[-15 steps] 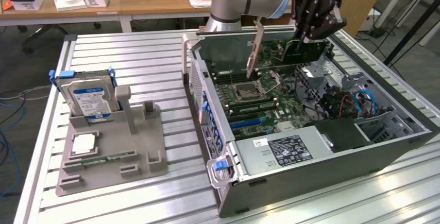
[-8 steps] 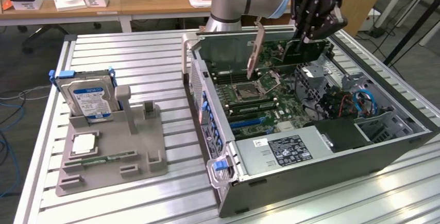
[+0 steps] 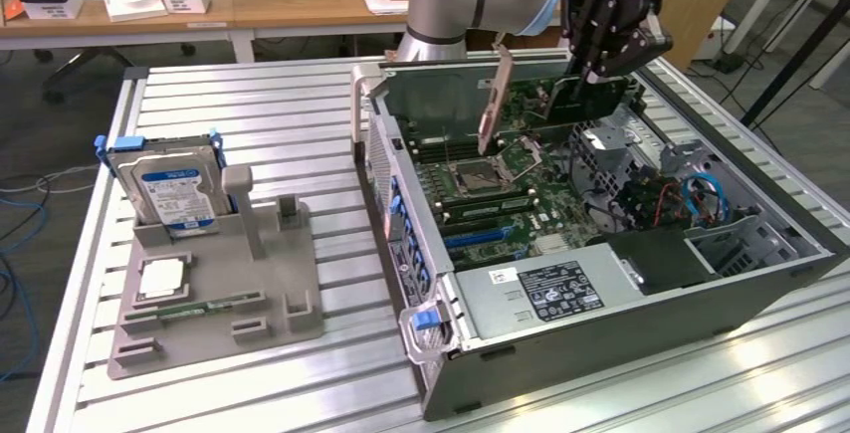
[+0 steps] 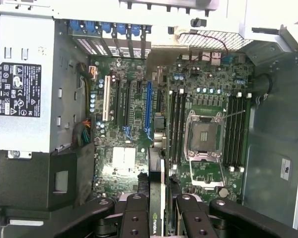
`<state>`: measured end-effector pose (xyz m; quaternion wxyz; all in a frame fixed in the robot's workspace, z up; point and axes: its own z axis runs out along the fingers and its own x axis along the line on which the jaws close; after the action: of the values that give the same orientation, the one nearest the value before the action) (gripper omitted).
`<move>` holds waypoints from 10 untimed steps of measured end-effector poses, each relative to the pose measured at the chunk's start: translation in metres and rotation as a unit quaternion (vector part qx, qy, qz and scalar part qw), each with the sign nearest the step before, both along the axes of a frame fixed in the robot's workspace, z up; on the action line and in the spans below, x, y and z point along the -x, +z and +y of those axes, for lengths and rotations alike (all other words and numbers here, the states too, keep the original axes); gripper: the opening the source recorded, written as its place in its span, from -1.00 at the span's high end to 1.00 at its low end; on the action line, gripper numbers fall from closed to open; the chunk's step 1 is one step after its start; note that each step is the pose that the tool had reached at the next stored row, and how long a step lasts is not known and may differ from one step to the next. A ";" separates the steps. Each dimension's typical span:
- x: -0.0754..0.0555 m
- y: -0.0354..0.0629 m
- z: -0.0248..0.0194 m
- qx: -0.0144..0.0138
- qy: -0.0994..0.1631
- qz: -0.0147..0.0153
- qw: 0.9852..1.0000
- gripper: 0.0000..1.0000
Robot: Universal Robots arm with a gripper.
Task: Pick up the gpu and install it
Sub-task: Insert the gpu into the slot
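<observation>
Wrist view: end effector [image 4: 158, 218] clenched on the gpu [image 4: 156, 210] above the open computer case [image 3: 743, 294].

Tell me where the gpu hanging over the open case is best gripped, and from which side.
Its top long edge, from above, a finger on each flat face, as the gripper holds the gpu. The card stands on edge, leaving its lower edge free toward the motherboard.

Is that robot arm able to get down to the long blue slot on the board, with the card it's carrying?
Probably yes. The gripper holds the gpu above the open case, and the blue slot lies bare, with nothing standing over it.
</observation>
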<state>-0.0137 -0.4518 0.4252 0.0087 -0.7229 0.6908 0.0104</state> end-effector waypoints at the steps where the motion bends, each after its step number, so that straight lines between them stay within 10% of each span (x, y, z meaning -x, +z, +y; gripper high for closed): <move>1: 0.000 0.0000 0.0000 0.000 0.002 0.000 1.000 0.47; 10: 0.000 0.0000 0.0000 0.000 0.015 0.000 1.000 0.47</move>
<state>-0.0137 -0.4518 0.4252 0.0085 -0.7333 0.6798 0.0105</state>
